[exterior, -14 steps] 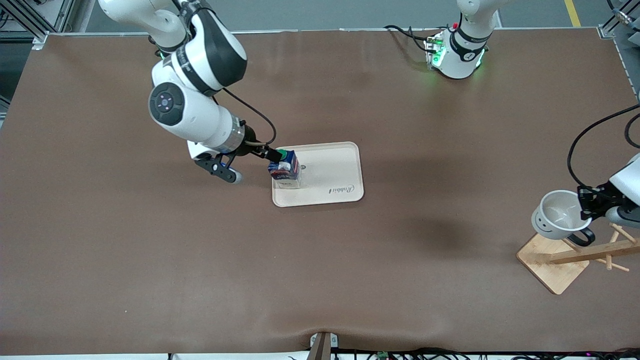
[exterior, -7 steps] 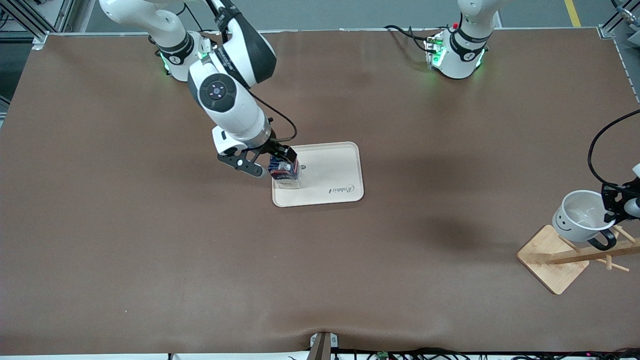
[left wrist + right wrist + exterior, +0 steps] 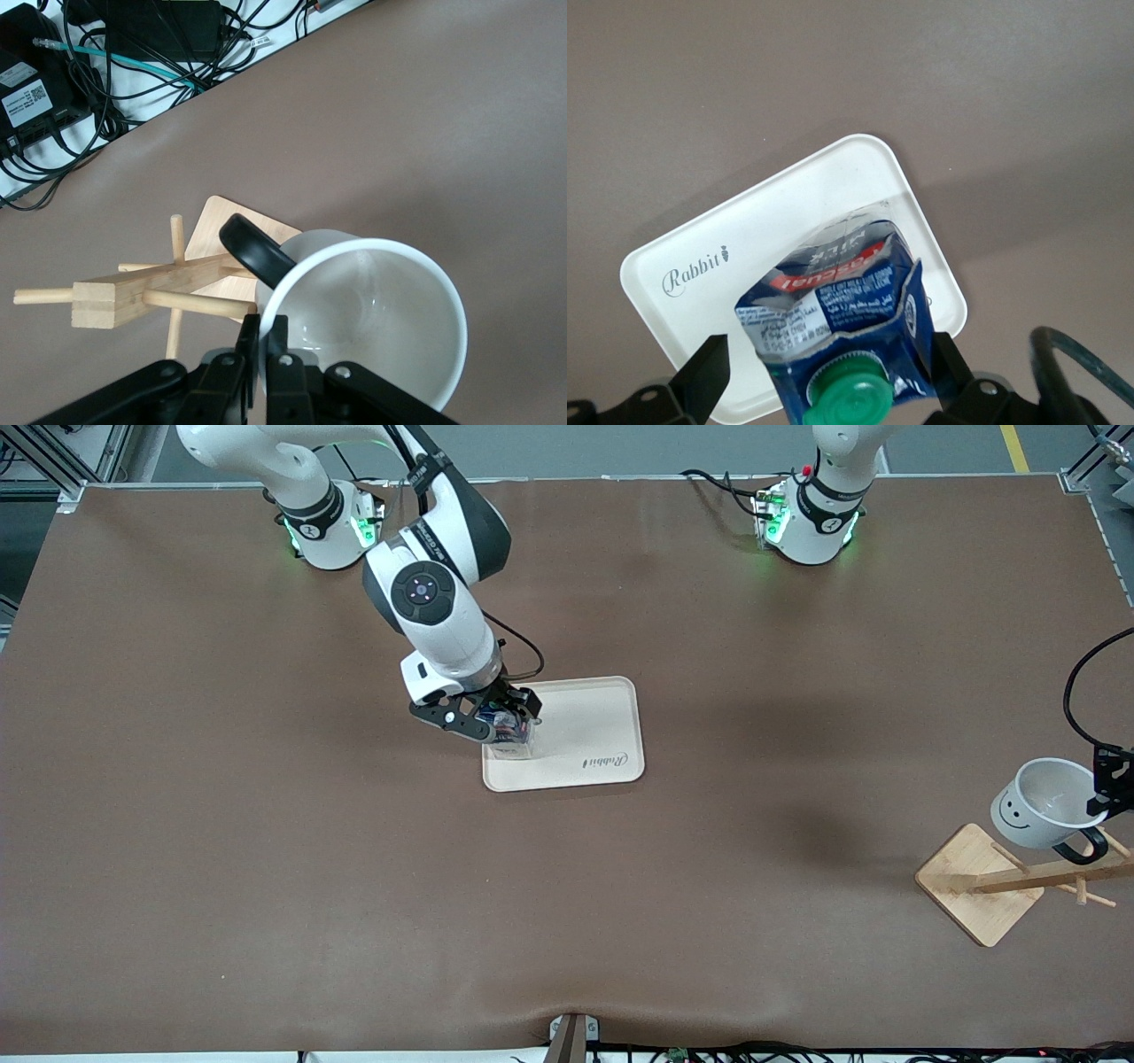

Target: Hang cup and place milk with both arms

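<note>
The milk (image 3: 514,735), a dark blue carton with a green cap, stands upright on a corner of the white tray (image 3: 594,726). My right gripper (image 3: 507,720) is over it and open. Its fingers (image 3: 709,376) straddle the top of the carton (image 3: 833,301), with a thin gap on one side. My left gripper (image 3: 1103,793) is shut on the rim of the white smiley cup (image 3: 1041,806) and holds it tilted above the wooden rack (image 3: 974,886). In the left wrist view the cup (image 3: 372,310) has its black handle (image 3: 252,252) just over the rack's pegs (image 3: 195,304).
The tray (image 3: 744,239) lies mid-table with bare room beside the carton. The rack stands near the table edge at the left arm's end. Cables and power bricks (image 3: 106,53) lie off the table edge by the rack.
The right arm swung in and came down over the carton, which stayed put on the tray. The left gripper carried the cup toward the left arm's end, bringing the handle over the rack.
</note>
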Motion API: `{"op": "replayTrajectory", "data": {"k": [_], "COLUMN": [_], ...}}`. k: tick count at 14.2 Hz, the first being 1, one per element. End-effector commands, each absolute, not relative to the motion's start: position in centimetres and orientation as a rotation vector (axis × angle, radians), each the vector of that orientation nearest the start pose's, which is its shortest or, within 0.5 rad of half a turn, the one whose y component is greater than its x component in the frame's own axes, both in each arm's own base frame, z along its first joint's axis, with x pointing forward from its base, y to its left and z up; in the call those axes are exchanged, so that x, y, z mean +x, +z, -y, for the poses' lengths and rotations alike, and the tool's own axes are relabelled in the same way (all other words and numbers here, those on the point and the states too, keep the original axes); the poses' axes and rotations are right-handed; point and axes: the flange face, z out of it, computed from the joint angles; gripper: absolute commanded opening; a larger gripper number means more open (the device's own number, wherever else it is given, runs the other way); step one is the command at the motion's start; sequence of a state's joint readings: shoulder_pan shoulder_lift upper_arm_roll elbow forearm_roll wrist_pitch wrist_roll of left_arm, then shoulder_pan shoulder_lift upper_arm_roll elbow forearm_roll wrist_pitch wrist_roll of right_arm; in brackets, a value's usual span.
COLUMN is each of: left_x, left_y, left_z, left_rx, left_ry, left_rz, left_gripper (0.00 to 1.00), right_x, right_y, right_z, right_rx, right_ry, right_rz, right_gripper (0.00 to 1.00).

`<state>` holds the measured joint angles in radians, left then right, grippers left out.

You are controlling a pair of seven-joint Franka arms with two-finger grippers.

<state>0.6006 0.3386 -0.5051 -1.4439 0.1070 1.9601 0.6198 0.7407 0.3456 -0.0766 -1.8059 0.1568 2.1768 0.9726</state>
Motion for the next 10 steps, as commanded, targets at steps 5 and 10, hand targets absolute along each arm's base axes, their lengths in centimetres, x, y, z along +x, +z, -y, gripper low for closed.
{"op": "replayTrajectory", "data": {"k": [5,10], "left_x": [66.1,65.2], "left_y": [54.2,53.6], "left_z": [-12.6,-14.6], "left_rx": [-2.991,-2.980], "left_ry": [-0.363,-0.292], "left_rz": [-0.849,-0.941], "left_gripper": [0.00,0.00], "right_x": [50.2,51.9], "right_y": [36.3,40.3], "right_z": [-40.2,-39.6], "right_rx": [-2.973,-2.782], "right_ry": [0.063,0.372], "right_rz": [-0.711,-0.929], "right_gripper": [0.09,0.00]}}
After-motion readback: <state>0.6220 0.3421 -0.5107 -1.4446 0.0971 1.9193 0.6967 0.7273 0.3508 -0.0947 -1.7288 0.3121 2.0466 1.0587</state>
